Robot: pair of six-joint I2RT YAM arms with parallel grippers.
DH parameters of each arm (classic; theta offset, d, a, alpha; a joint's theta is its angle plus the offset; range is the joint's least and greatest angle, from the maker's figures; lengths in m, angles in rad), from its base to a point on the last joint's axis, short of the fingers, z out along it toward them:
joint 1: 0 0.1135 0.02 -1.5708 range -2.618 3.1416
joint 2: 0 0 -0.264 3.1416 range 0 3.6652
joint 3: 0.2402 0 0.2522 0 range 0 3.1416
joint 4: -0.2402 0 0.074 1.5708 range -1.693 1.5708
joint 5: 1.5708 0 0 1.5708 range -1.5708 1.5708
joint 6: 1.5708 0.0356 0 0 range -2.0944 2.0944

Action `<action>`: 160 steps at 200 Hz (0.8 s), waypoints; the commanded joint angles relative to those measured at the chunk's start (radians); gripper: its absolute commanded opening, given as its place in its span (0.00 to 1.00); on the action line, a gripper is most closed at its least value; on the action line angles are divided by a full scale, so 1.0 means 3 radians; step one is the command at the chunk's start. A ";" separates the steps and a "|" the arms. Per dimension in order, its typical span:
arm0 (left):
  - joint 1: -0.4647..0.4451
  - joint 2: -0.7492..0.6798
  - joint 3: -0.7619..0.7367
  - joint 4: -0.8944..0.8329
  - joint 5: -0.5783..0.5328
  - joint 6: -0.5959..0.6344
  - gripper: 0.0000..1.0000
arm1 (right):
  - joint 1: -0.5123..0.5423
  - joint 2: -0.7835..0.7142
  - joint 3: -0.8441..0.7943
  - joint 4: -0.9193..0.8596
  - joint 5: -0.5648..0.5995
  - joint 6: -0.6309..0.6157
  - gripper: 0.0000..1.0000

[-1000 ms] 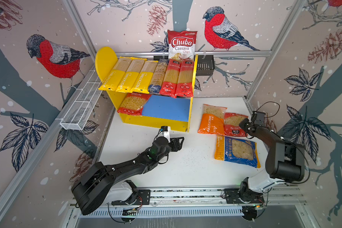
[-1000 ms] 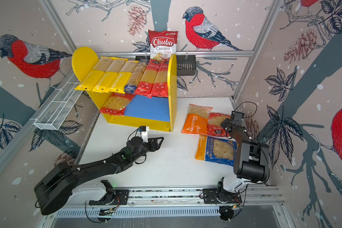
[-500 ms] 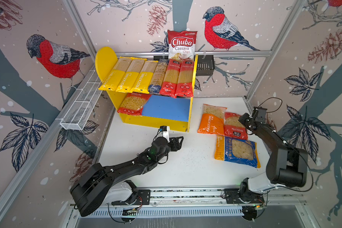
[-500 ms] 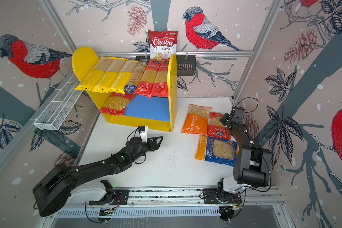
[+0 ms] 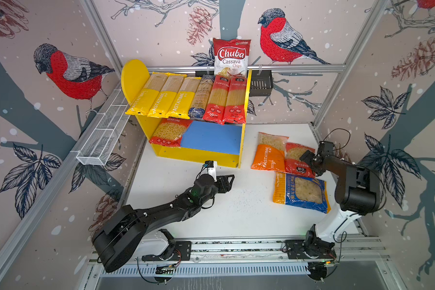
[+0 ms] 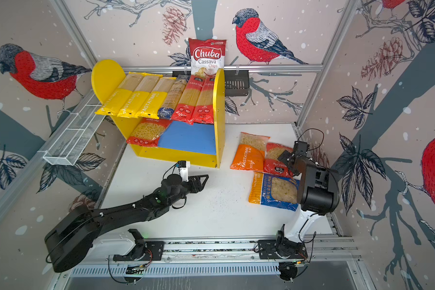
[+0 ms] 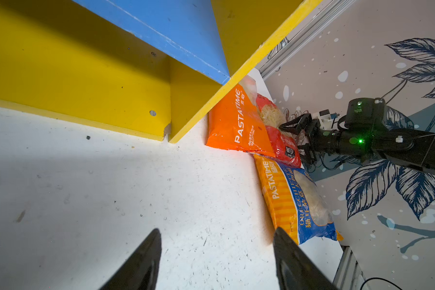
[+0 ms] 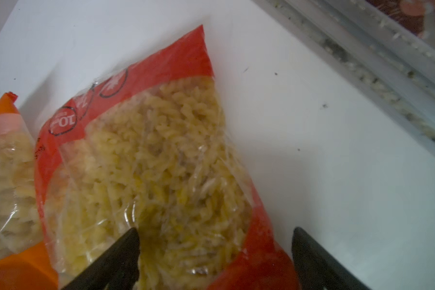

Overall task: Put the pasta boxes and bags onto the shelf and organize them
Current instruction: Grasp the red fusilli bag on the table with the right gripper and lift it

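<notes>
Jaws wide over red bag [image 8: 161,150], lengthwise front-to-back

Both top views are bright, sharp and evenly lit from overhead. The left arm [image 5: 166,211] throws only a faint, soft shadow on the white table [image 5: 236,213], and the straight frame rails bow toward the left and right edges of the frame. The left wrist view is crisp; a grey shadow spreads over the table, the shelf [image 7: 86,75] darkens in its recess, and the fingers of the left gripper [image 7: 217,232] are blurred. The right wrist view is dimmer and soft throughout. There the red bag [image 8: 161,150] glints and the right gripper [image 8: 216,231] is out of focus.
</notes>
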 commanded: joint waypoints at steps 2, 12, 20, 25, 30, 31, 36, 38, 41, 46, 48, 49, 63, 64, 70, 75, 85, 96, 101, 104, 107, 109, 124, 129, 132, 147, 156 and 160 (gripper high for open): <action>-0.0004 -0.0027 -0.0033 0.0149 -0.0019 -0.0004 0.69 | 0.0012 0.0110 -0.0011 -0.0081 -0.0144 -0.0036 0.68; -0.0004 -0.0035 -0.0034 0.0136 -0.0019 0.0001 0.69 | 0.0012 0.0097 -0.0024 -0.0076 -0.0135 -0.0010 0.53; -0.0004 -0.0042 -0.0033 0.0122 -0.0028 0.0002 0.69 | 0.0007 0.0062 -0.0045 -0.0052 -0.0147 0.0007 0.43; -0.0004 -0.0047 -0.0036 0.0115 -0.0029 0.0002 0.69 | 0.0007 0.0037 -0.0055 -0.0038 -0.0162 0.0022 0.38; -0.0004 -0.0052 -0.0038 0.0114 -0.0034 0.0002 0.69 | 0.0004 0.0002 -0.0057 -0.0030 -0.0179 0.0033 0.34; -0.0004 -0.0055 -0.0039 0.0114 -0.0034 0.0002 0.69 | 0.0003 -0.0005 -0.0057 -0.0030 -0.0182 0.0036 0.33; -0.0004 -0.0061 -0.0043 0.0114 -0.0042 0.0002 0.69 | 0.0005 -0.0041 -0.0062 -0.0024 -0.0195 0.0048 0.30; -0.0004 -0.0062 -0.0043 0.0116 -0.0046 0.0002 0.69 | 0.0007 -0.0055 -0.0062 -0.0021 -0.0198 0.0056 0.29; -0.0004 -0.0064 -0.0044 0.0114 -0.0049 0.0002 0.69 | 0.0006 -0.0078 -0.0062 -0.0020 -0.0210 0.0063 0.27; -0.0004 -0.0070 -0.0048 0.0118 -0.0049 0.0000 0.69 | 0.0007 -0.0116 -0.0062 -0.0023 -0.0219 0.0077 0.26; -0.0004 -0.0072 -0.0049 0.0119 -0.0052 0.0000 0.69 | 0.0007 -0.0131 -0.0058 -0.0026 -0.0223 0.0086 0.25; -0.0004 -0.0073 -0.0049 0.0119 -0.0053 0.0001 0.69 | 0.0007 -0.0136 -0.0057 -0.0028 -0.0228 0.0088 0.25; -0.0004 -0.0069 -0.0049 0.0121 -0.0056 0.0002 0.69 | 0.0007 -0.0263 -0.0061 -0.0005 -0.0281 0.0137 0.19; -0.0004 -0.0068 -0.0046 0.0122 -0.0058 0.0002 0.69 | 0.0007 -0.0273 -0.0061 -0.0003 -0.0284 0.0140 0.19; -0.0004 -0.0068 -0.0044 0.0124 -0.0058 0.0000 0.69 | 0.0012 -0.0335 -0.0066 0.0008 -0.0315 0.0171 0.16; -0.0004 -0.0068 -0.0044 0.0124 -0.0059 0.0002 0.69 | 0.0012 -0.0385 -0.0067 0.0015 -0.0345 0.0198 0.15; -0.0004 -0.0068 -0.0044 0.0129 -0.0060 -0.0004 0.69 | 0.0024 -0.0488 -0.0067 0.0023 -0.0410 0.0247 0.12; -0.0004 -0.0073 -0.0044 0.0129 -0.0062 -0.0008 0.69 | 0.0049 -0.0610 -0.0068 0.0032 -0.0470 0.0300 0.11; -0.0004 -0.0073 -0.0044 0.0128 -0.0061 -0.0011 0.69 | 0.0066 -0.0666 -0.0067 0.0023 -0.0481 0.0321 0.10; -0.0004 -0.0078 -0.0044 0.0129 -0.0064 -0.0009 0.69 | 0.0079 -0.0697 -0.0063 0.0022 -0.0485 0.0329 0.10; -0.0004 -0.0077 -0.0044 0.0129 -0.0061 -0.0008 0.69 | 0.0089 -0.0729 -0.0059 0.0012 -0.0487 0.0335 0.10; -0.0004 -0.0078 -0.0044 0.0129 -0.0060 -0.0008 0.69 | 0.0095 -0.0749 -0.0057 0.0006 -0.0485 0.0342 0.10; -0.0004 -0.0091 -0.0049 0.0124 -0.0068 -0.0005 0.69 | 0.0154 -0.0894 -0.0027 -0.0052 -0.0448 0.0375 0.10; -0.0004 -0.0095 -0.0049 0.0121 -0.0065 -0.0006 0.69 | 0.0178 -0.0938 -0.0021 -0.0062 -0.0447 0.0393 0.09; -0.0004 -0.0095 -0.0049 0.0119 -0.0070 -0.0001 0.69 | 0.0189 -0.0966 -0.0016 -0.0066 -0.0450 0.0403 0.09; -0.0004 -0.0113 -0.0059 0.0119 -0.0080 0.0006 0.69 | 0.0282 -0.1085 -0.0013 -0.0077 -0.0446 0.0462 0.07; -0.0004 -0.0121 -0.0064 0.0119 -0.0085 0.0007 0.69 | 0.0364 -0.1143 -0.0003 -0.0099 -0.0411 0.0490 0.06; -0.0004 -0.0123 -0.0064 0.0118 -0.0088 0.0010 0.69 | 0.0406 -0.1170 0.0002 -0.0110 -0.0396 0.0499 0.06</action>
